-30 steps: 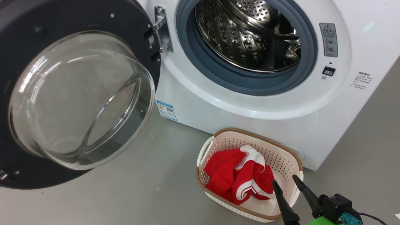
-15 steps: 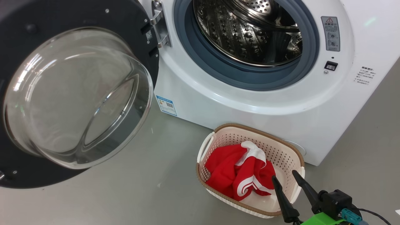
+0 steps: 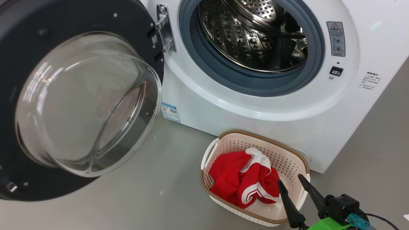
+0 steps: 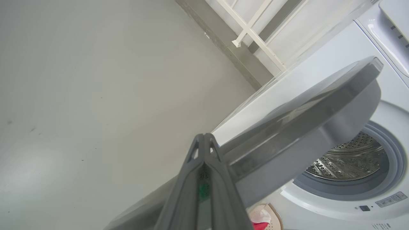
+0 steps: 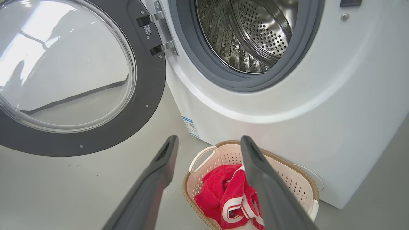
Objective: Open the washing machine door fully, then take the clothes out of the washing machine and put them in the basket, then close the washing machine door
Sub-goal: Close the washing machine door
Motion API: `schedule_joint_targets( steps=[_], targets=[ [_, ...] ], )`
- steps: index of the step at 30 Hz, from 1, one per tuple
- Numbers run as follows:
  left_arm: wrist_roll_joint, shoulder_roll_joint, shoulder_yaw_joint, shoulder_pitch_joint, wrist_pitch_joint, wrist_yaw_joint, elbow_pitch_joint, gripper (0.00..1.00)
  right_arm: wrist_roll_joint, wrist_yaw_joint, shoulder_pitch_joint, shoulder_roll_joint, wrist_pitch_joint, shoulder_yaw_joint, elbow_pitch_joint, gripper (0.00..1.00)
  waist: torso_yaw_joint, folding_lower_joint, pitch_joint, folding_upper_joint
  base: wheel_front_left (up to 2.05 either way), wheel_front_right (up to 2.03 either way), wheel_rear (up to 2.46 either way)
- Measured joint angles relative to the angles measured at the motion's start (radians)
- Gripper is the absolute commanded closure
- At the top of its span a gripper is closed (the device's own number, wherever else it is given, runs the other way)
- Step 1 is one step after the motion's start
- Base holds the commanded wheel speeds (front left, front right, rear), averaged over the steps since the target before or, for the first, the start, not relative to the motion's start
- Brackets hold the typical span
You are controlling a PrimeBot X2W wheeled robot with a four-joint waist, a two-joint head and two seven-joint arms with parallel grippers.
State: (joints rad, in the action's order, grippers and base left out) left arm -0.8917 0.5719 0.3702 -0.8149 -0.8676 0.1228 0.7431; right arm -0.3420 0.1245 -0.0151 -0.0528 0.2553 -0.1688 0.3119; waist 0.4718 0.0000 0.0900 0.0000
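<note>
The washing machine door point(image 3: 64, 19) stands swung open at the left, its glass dome toward me. In the open mouth of the white washing machine point(image 3: 255, 105) the steel drum point(image 3: 252, 35) shows no fabric. On the floor in front stands the basket point(image 3: 287, 161) with the red clothes point(image 3: 233, 179) heaped inside. My right gripper point(image 3: 291, 181) hovers open at the basket's near right rim, holding nothing. From the right wrist, the right gripper point(image 5: 209, 140) frames the basket point(image 5: 306, 179) and clothes point(image 5: 220, 195). My left gripper point(image 4: 204, 138) is shut, its tips at the door point(image 4: 303, 127) outer side; contact unclear.
Grey floor point(image 3: 143, 191) lies between the door and the basket. A small blue label point(image 3: 170, 111) marks the machine's lower front. Behind the machine in the left wrist view runs a wall with a white frame point(image 4: 249, 28).
The head camera dipped and came back. The door's glass dome now sits slightly further right and lower, so the door has swung a little. The right gripper has barely moved.
</note>
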Motion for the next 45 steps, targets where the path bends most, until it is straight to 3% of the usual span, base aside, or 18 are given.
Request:
schedule_joint_targets(
  steps=[16,24,36,45],
  targets=[
    [-0.239,0.005,-0.123,0.229,-0.169,0.001,-0.352,1.00,-0.001,0.000,-0.001,0.002,0.000,0.002,0.001,0.00,-0.021,0.0000,-0.039,0.0000,0.00,0.00,0.00],
    [-0.342,0.019,-0.192,0.303,-0.183,0.001,-0.473,1.00,-0.009,0.000,-0.004,0.002,0.000,-0.001,0.000,0.00,-0.044,0.0000,-0.053,0.0000,0.00,0.00,0.00],
    [-0.457,0.017,-0.341,0.324,-0.139,0.001,-0.616,1.00,-0.010,0.000,-0.013,0.003,0.000,0.002,-0.002,0.00,-0.077,0.0000,-0.048,0.0000,0.00,0.00,0.00],
    [-0.491,-0.020,-0.466,0.318,-0.026,0.001,-0.714,1.00,-0.010,0.000,-0.012,0.003,0.000,0.008,-0.007,0.00,-0.115,-0.0001,-0.029,0.0000,0.00,0.00,0.00]
  ],
)
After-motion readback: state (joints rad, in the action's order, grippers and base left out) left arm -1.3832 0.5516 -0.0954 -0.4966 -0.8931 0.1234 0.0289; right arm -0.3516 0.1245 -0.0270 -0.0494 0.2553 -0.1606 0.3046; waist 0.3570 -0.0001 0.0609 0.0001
